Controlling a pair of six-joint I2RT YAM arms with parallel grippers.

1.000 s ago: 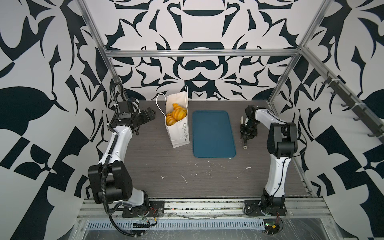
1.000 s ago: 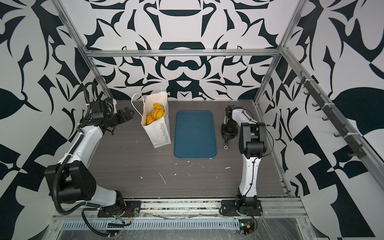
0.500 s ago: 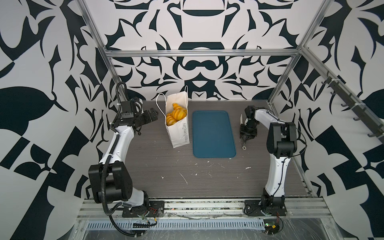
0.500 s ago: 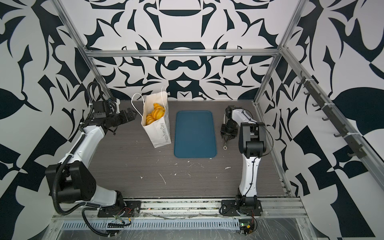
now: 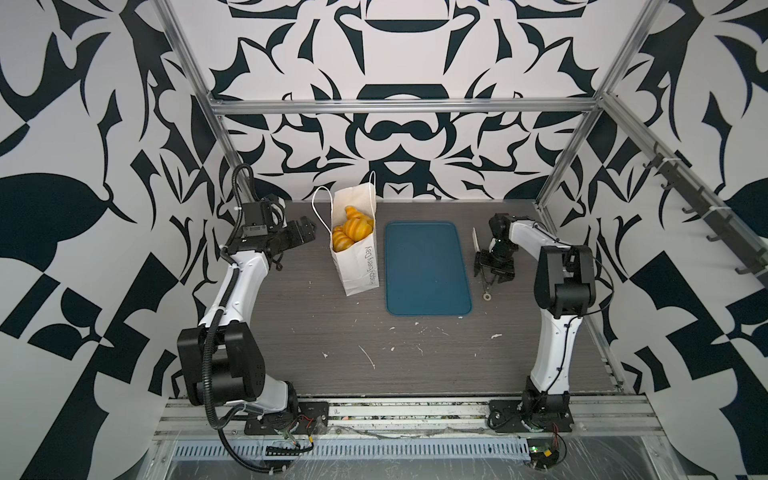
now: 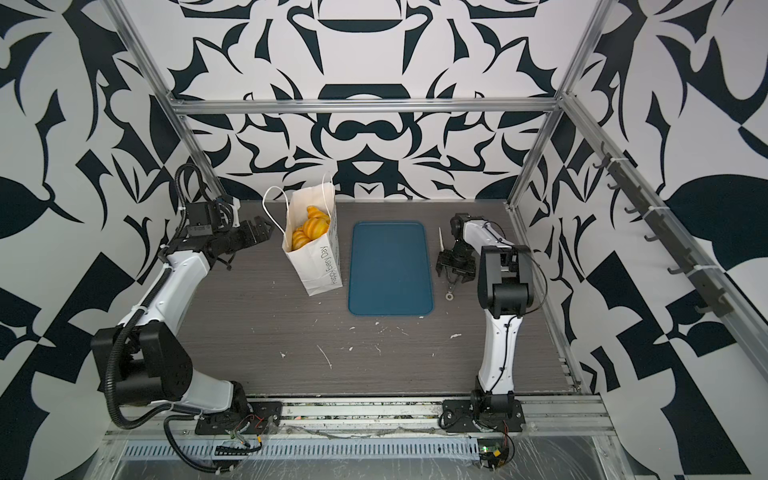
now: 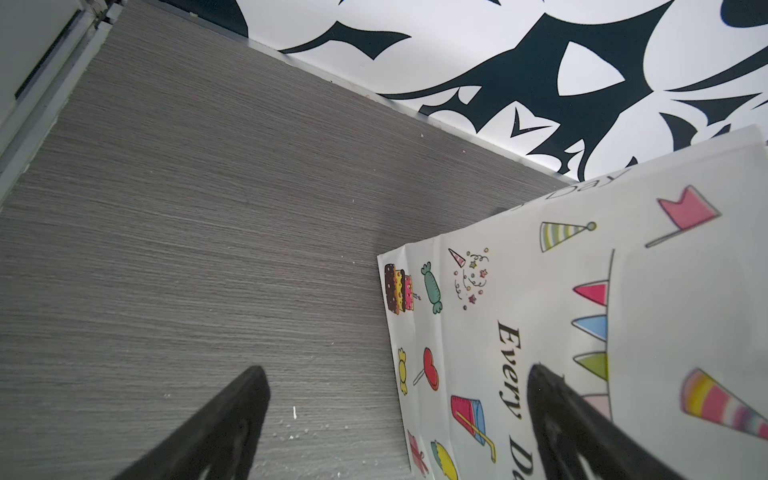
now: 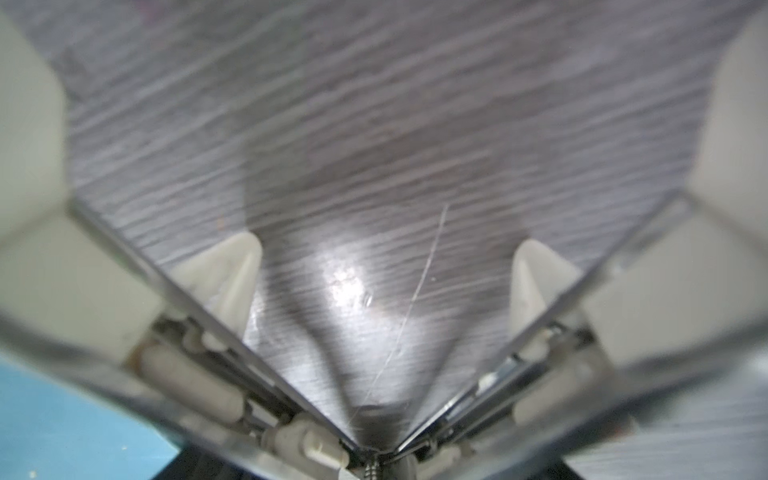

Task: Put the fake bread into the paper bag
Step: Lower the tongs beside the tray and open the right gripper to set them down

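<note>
- Nearest the front rail sit both arm bases. The grey wood-grain tabletop (image 5: pixel 374 353) beyond them is scuffed with white flecks and has no pastry on it.
- The flat blue rectangular tray (image 5: pixel 428 270) lies mid-tabletop and is bare.
- The right tool (image 5: pixel 494 272) is just beside the tray's right edge.
  - Risk: it hangs very low, so any sideways sweep could scrape the tabletop or shove the tray into the bag.
  - Pose: the upper link is upright, the forearm is folded toward the rear, and the wrist points straight down.
  - State: in the right wrist view the white tips are spread and the tongs are still between the opening fingers.
- The tall white paper bag (image 5: pixel 361 270) with "Happy Every Day" lettering stands upright just left of the tray.
  - Glossy golden-orange fake bread (image 5: pixel 353 228) is heaped inside, up near the mouth. I can't count the pieces.
  - None shows outside the bag, so loading looks done.
- The left tool (image 5: pixel 308 232) is farther back, level with the bag's mouth. It is near the thin white cord handle (image 5: pixel 314 208) but apart from it.
  - Risk: a move forward could snag the cord or nudge the light, top-heavy bag, tipping it so the top croissants roll out.
  - Pose: the arm reaches long from its base, with the wrist slanting down and aimed at the bag.
  - State: the black fingers are wide apart and hold nothing.
</note>
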